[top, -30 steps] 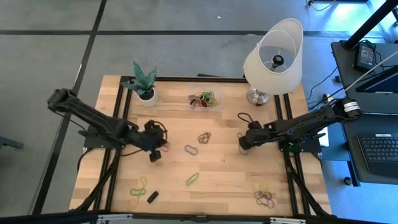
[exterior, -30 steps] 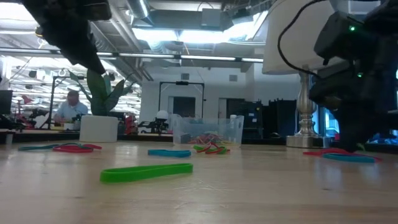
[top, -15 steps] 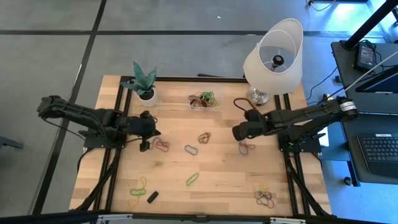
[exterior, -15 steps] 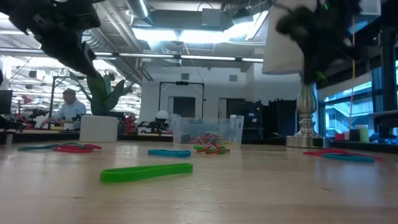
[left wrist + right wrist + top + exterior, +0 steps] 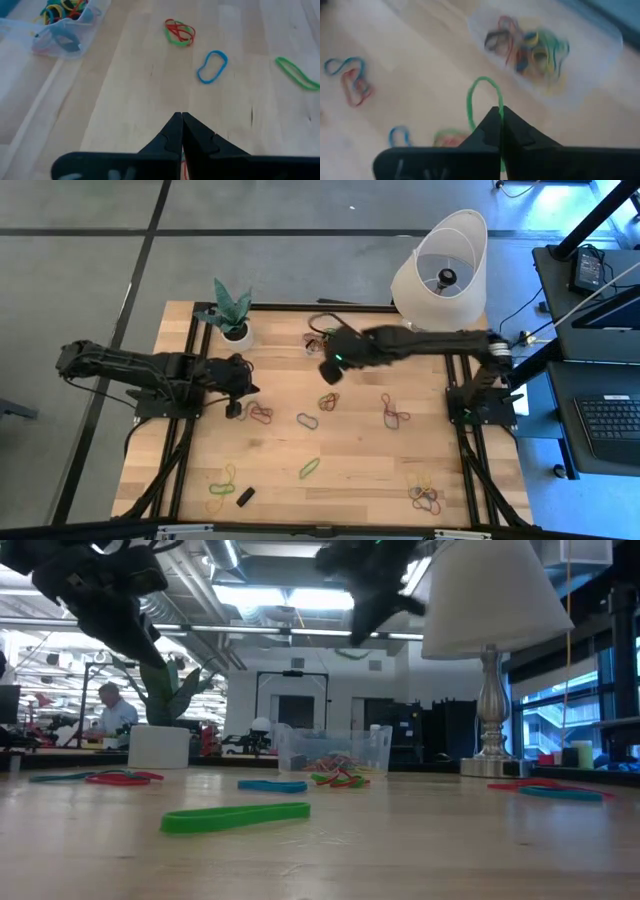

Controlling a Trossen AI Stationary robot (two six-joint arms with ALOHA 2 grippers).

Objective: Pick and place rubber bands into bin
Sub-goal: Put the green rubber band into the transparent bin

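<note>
The pale, plank-jointed wooden table (image 5: 360,470) carries the largest piece, a white drum-shaded lamp (image 5: 441,272) on a turned metal stem, standing behind the right gripper (image 5: 330,371) at the far edge. That gripper hangs above the boards with its dark fingers pressed together on a thin green rubber band (image 5: 481,100), whose loop arcs up from the fingertips. Just past those fingertips sits the bin (image 5: 328,340), a clear, low-walled plastic tub holding a tangle of green, yellow, red, blue and dark rubber bands (image 5: 532,46). Beneath and near the right fingers a red-and-green pair (image 5: 328,401) and a blue oval band (image 5: 306,421) lie flat on the wood; a flat green band (image 5: 309,468) lies farther toward the front edge. The left gripper (image 5: 232,409) is well above the wood, its fingers together and empty, with a red band (image 5: 262,414) just beside them. A leafy plant in a small white pot (image 5: 233,314) stands behind the left fingers. More loose clusters (image 5: 427,493) and a small black block (image 5: 244,496) lie near the front edge, well apart from both grippers.
</note>
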